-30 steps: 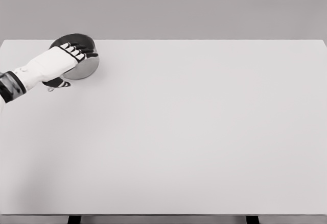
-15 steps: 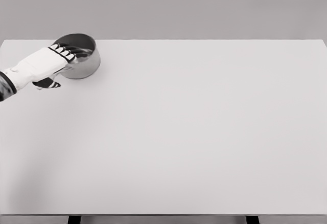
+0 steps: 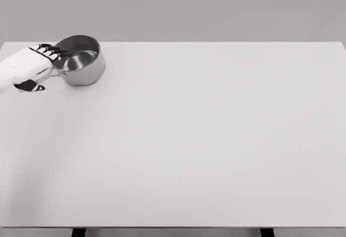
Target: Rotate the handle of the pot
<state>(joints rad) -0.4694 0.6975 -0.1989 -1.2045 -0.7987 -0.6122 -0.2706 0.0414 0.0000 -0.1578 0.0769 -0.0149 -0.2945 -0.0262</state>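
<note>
So the left hand (image 3: 30, 67) has pulled back toward the left edge over the last second. A second ago it was draped right over the pot (image 3: 81, 59), covering most of the opening; half a second ago it was about halfway off. Now I can see the whole inside of the pot, and only the dark fingertips (image 3: 50, 50) reach to the rim on its left side.

The pot sits at the far left corner of the table (image 3: 205, 140), upright, and it doesn't look like it has slid much, if at all.

Fingers look loosely extended, thumb hanging lower, and I don't think they're clamped on anything. There's a thin bit of metal running from the pot under the hand (probably the handle, mostly hidden, so I can't say for sure where it points).

My read: the hand is backing off, so either the turn is finished or I'm repositioning for another nudge. With the handle covered I can't judge how far round it got.

Right arm isn't in the shot at all.
</note>
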